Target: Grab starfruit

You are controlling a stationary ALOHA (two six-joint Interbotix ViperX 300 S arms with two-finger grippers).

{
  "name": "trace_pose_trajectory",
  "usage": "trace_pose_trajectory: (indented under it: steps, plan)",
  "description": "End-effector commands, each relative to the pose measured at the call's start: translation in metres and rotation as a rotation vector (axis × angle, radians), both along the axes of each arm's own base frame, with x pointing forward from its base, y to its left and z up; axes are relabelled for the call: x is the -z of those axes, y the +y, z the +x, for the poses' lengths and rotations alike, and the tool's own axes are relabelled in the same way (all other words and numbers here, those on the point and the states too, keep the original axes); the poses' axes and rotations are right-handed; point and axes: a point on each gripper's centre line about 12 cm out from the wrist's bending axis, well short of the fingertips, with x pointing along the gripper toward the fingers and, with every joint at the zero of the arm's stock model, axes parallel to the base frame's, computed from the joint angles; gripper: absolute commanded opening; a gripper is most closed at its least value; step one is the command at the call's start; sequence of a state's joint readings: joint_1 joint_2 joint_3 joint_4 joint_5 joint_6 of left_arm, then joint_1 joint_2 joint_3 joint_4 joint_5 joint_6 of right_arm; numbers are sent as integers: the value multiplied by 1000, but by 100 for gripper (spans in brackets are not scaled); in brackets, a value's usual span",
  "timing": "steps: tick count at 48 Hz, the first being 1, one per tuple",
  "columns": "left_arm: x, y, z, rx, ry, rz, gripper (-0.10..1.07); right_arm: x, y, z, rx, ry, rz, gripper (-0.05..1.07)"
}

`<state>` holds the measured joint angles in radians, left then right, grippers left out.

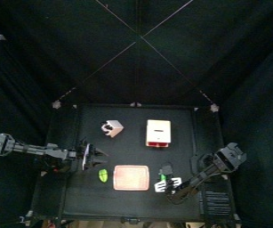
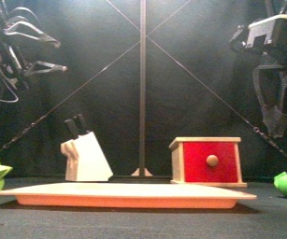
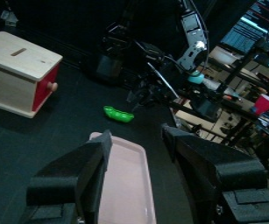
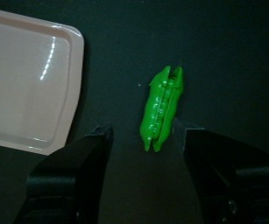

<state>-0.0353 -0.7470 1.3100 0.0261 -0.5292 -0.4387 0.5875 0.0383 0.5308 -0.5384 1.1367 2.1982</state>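
The left end effector (image 1: 100,161), wide open and empty left of the pink tray (image 1: 132,178), should straddle the starfruit (image 1: 103,175) just left of that tray, not the darker green pod (image 4: 160,109) right of it under the open, empty right end effector (image 1: 172,185).

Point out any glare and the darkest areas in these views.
Right wrist view: a pale sheen streaks the pink tray, and the green piece has glossy highlights. Top view: curtains and table merge into black. Front view: the red-fronted box stands bright against darkness.
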Motion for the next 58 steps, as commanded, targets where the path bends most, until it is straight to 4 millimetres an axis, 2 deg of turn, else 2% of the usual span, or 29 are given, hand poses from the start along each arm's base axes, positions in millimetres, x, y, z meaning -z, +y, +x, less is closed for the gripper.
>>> trace_pose_trajectory:
  steps: [1, 11, 27, 36, 46, 58]
  plan:
    - [-5, 1, 2, -3, -17, 1, 86, -13, 0, 2, -1, -38, 22, 90]
    - [-3, 1, 1, -3, -11, 3, 86, -12, 0, 3, -11, -38, 12, 90]
    - [-2, -1, 2, 14, 43, 37, 86, -22, -20, 17, -135, -45, -100, 90]
    - [-2, 0, 11, 4, 231, 45, 86, -20, -35, 21, -149, -16, -131, 90]
    - [-3, -2, 11, 2, 480, 40, 86, -19, -55, 21, -145, 19, -150, 90]
    - [-8, -8, 8, 0, 615, -114, 86, -35, -70, 12, -158, -6, -153, 90]
